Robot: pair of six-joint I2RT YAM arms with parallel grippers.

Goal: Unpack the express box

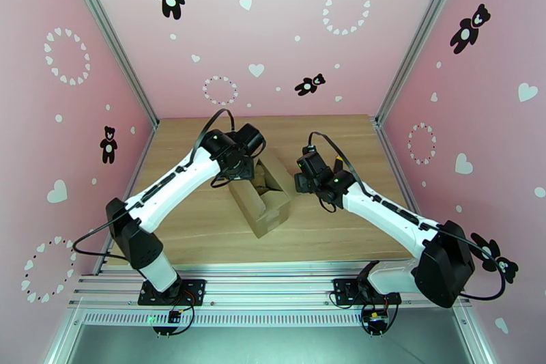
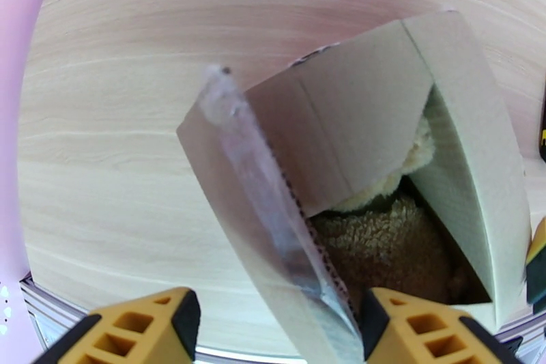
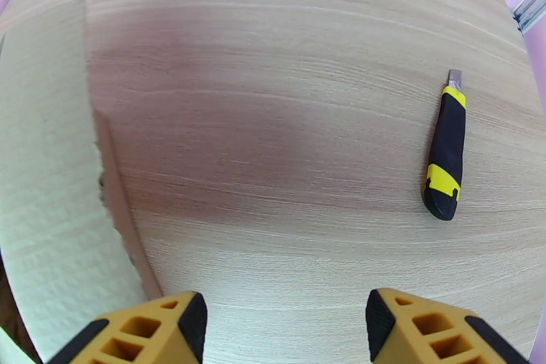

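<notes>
The express box (image 1: 263, 198) sits open on the wood surface (image 1: 198, 235) (pink walls (image 1: 273, 31) around). The left tool (image 2: 281, 314) hangs above it and the right tool (image 3: 285, 314) beside it, both spread apart.

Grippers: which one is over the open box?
The left gripper: the taped flap of the express box sits between its open fingers. The right gripper is over bare table beside it.

Express box (image 1: 263, 218): plain brown cardboard, clear shiny tape (image 2: 263, 194) on flap edge.
Plush toy (image 2: 389, 249): curly brown, cream patch.
Worktop (image 1: 198, 222): pale wood grain.
Knife (image 3: 445, 147): black, yellow bands.
Walls (image 1: 273, 31): pink, white hearts, black bears.
Left gripper (image 2: 280, 321), right gripper (image 3: 286, 324): orange-yellow, black pads.
</notes>
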